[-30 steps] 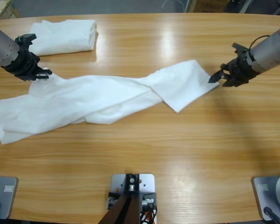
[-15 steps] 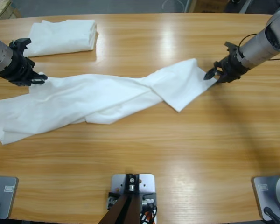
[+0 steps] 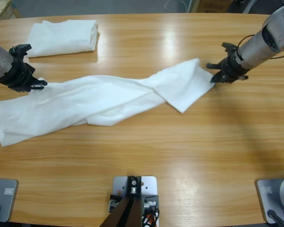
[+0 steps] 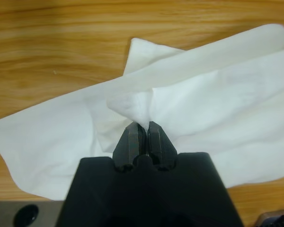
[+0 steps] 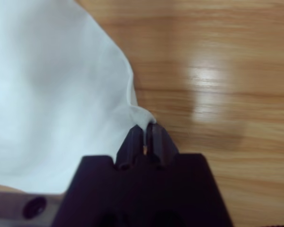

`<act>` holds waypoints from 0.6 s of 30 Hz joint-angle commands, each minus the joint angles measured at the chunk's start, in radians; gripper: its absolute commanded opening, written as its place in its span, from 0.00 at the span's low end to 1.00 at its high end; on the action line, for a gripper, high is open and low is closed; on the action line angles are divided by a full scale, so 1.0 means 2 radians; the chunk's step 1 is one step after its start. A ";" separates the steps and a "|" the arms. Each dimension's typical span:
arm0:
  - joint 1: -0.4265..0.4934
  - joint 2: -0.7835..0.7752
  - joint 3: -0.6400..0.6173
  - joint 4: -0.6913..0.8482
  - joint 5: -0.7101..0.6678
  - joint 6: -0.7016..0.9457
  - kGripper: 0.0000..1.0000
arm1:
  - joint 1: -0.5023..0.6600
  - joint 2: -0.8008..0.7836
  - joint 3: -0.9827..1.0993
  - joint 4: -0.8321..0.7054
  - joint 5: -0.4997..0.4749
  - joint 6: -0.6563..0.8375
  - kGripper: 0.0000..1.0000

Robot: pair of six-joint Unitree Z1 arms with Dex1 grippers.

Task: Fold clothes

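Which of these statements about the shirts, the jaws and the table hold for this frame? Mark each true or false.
1. Both grippers have their jaws closed on the same stretched-out white T-shirt. True: the left gripper pinches a raised fold, and the right gripper pinches an edge.
2. A second white T-shirt lies folded near the table's far edge. True.
3. The spread shirt lies flat and smooth. False: it is twisted along its length, with one end folded over.
4. The folded shirt rests on top of the spread one. False: bare wooden table separates them.
5. The right gripper holds the shirt's end nearest the folded pile. False: the left gripper is on that side.
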 commanded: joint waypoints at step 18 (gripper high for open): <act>-0.220 -0.217 0.028 0.205 -0.105 -0.279 0.00 | 0.221 -0.384 -0.035 0.402 0.077 0.158 0.00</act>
